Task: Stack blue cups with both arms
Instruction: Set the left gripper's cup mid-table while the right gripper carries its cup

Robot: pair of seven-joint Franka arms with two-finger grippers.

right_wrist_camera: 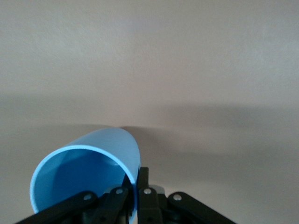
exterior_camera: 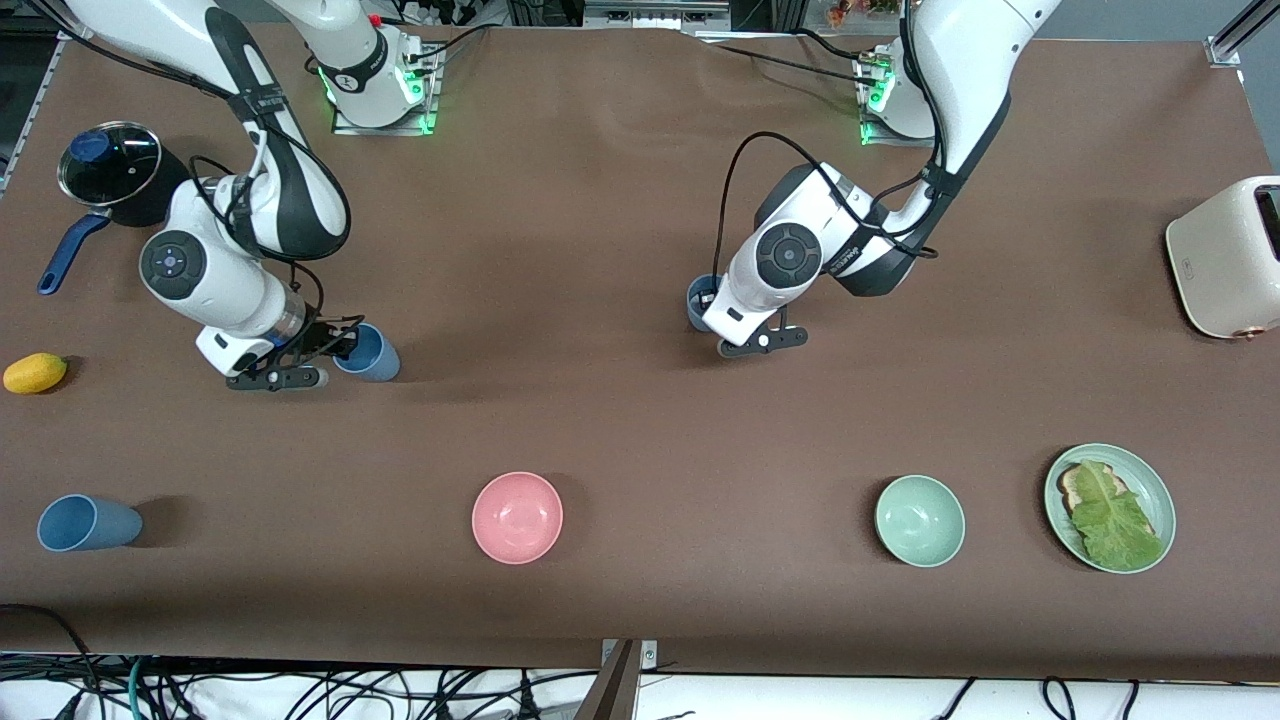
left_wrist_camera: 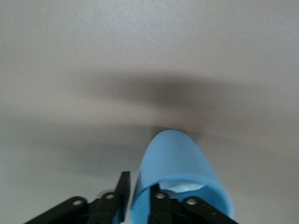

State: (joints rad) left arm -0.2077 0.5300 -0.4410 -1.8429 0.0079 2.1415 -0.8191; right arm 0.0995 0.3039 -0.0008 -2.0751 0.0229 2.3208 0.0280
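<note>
My right gripper (exterior_camera: 335,346) is shut on the rim of a blue cup (exterior_camera: 370,353), which it holds tilted low over the table at the right arm's end. In the right wrist view one finger (right_wrist_camera: 145,186) is outside the cup (right_wrist_camera: 88,170) wall and one is inside. My left gripper (exterior_camera: 710,306) is opening to let go of a paler grey-blue cup (exterior_camera: 698,298) near the table's middle. The left wrist view shows its fingers (left_wrist_camera: 122,191) parted on either side of the cup (left_wrist_camera: 177,158) wall. Another blue cup (exterior_camera: 85,523) lies on its side near the front edge.
A pink bowl (exterior_camera: 517,517), a pale green bowl (exterior_camera: 920,520) and a green plate (exterior_camera: 1152,478) with bread and lettuce line the front. A lidded pot (exterior_camera: 110,165) and a yellow fruit (exterior_camera: 35,372) are at the right arm's end. A cream toaster (exterior_camera: 1225,255) stands at the left arm's end.
</note>
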